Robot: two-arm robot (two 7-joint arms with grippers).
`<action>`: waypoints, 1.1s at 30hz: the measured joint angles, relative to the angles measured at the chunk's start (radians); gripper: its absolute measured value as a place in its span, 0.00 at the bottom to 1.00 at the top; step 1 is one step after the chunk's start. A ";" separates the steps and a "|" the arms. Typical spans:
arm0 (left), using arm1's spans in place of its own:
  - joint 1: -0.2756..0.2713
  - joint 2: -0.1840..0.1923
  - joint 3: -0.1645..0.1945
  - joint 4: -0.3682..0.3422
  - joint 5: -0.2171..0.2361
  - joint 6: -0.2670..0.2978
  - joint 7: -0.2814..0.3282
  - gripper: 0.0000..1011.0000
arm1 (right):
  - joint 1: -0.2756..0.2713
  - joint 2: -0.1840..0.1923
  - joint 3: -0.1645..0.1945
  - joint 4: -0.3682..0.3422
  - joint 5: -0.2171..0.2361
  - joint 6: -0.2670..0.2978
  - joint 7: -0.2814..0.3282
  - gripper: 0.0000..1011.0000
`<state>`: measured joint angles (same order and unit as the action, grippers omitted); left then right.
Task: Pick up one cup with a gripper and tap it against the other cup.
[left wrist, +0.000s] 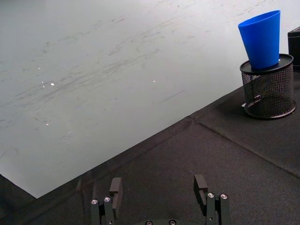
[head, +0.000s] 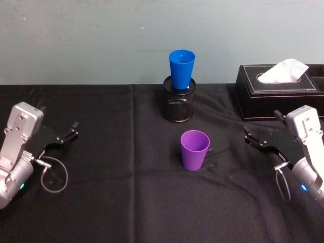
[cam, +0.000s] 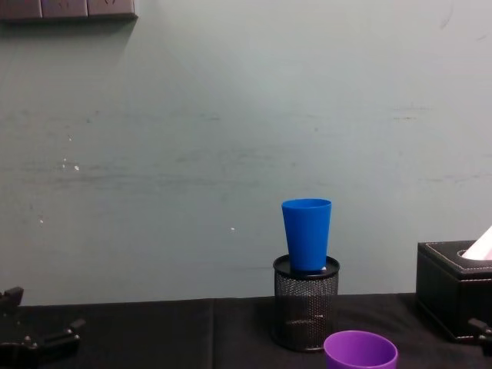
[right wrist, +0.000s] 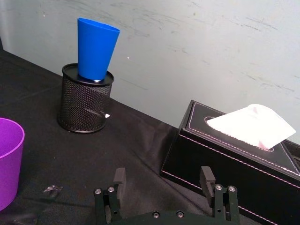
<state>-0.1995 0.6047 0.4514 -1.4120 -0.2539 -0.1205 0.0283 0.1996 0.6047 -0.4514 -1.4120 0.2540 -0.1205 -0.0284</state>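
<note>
The purple cup (head: 195, 150) stands upright and alone in the middle of the black tablecloth; its rim also shows in the chest view (cam: 360, 352) and the right wrist view (right wrist: 7, 159). Behind it the blue cup (head: 181, 68) sits upright on the flat, closed top of a black wire-mesh pen holder (head: 178, 104). My right gripper (head: 247, 136) rests open to the right of the purple cup, a short gap away, holding nothing. In its own wrist view the right gripper (right wrist: 162, 178) has its jaws spread. My left gripper (head: 74, 129) sits open at the far left, its jaws apart (left wrist: 158, 187).
A black tissue box (head: 278, 91) with a white tissue stands at the back right, just behind my right gripper. The mesh holder (right wrist: 84, 105) carrying the blue cup (right wrist: 96, 49) stands near the table's far edge against a pale wall. A small dark scrap (right wrist: 51, 190) lies beside the purple cup.
</note>
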 joint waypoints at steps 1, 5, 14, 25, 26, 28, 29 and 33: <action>0.000 0.000 0.000 0.000 0.000 0.000 0.000 0.99 | 0.000 0.000 0.000 0.000 0.000 0.000 0.000 0.99; 0.000 0.000 0.000 0.000 0.000 0.000 0.000 0.99 | 0.000 0.000 0.000 0.000 0.000 0.000 0.000 0.99; 0.000 0.000 0.000 0.000 0.000 0.000 0.000 0.99 | 0.000 0.000 0.000 0.000 0.000 0.000 0.000 0.99; 0.000 0.000 0.000 0.000 0.000 0.000 0.000 0.99 | 0.000 0.000 0.000 0.000 0.000 0.000 0.000 0.99; 0.000 0.000 0.000 0.000 0.000 0.000 0.000 0.99 | 0.000 0.000 0.000 0.000 0.000 0.000 0.000 0.99; 0.000 0.000 0.000 0.000 0.000 0.000 0.000 0.99 | 0.000 0.000 0.000 0.000 0.000 0.000 0.000 0.99; 0.000 0.000 0.000 0.000 0.000 0.000 0.000 0.99 | 0.000 0.000 0.000 0.000 0.000 0.000 0.000 0.99; 0.000 0.000 0.000 0.000 0.000 0.000 0.000 0.99 | 0.000 0.000 0.000 0.000 0.000 0.000 0.000 0.99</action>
<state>-0.1995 0.6046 0.4514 -1.4120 -0.2539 -0.1206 0.0283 0.1995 0.6047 -0.4514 -1.4119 0.2539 -0.1205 -0.0283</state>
